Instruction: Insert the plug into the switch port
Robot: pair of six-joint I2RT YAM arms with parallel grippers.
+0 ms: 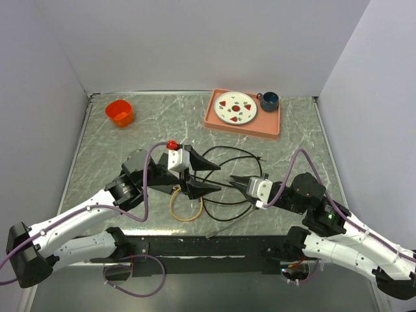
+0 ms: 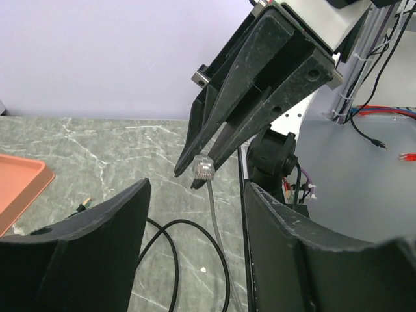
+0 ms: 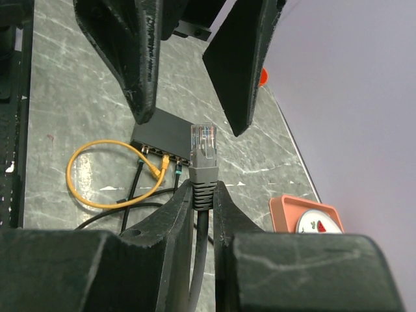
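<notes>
At table centre, the right gripper [image 3: 203, 188] is clamped on the grey boot of the plug [image 3: 203, 144]. The plug's clear tip sticks up past the fingertips, w/ grey cable trailing back btw the jaws. The left gripper [image 1: 218, 179] faces it w/ jaws well apart. In the right wrist view its two fingers [image 3: 133, 65] hang either side of the plug, not touching. The switch [image 3: 170, 132], a flat black box, lies on the table [image 1: 110, 149] below the left gripper. The switch port [image 3: 166, 155] row runs along its long side, w/ a yellow cable [image 3: 97, 188] looped beside it and black cables nearby. The plug is in the air, apart from the port. At the far side, a salmon tray [image 1: 270, 120] holds a white plate [image 1: 235, 107] w/ red fruit pics and a dark blue mug [image 1: 268, 100] at its far-right corner. An orange cup [image 1: 119, 112] stands far left, well apart from the tray.
</notes>
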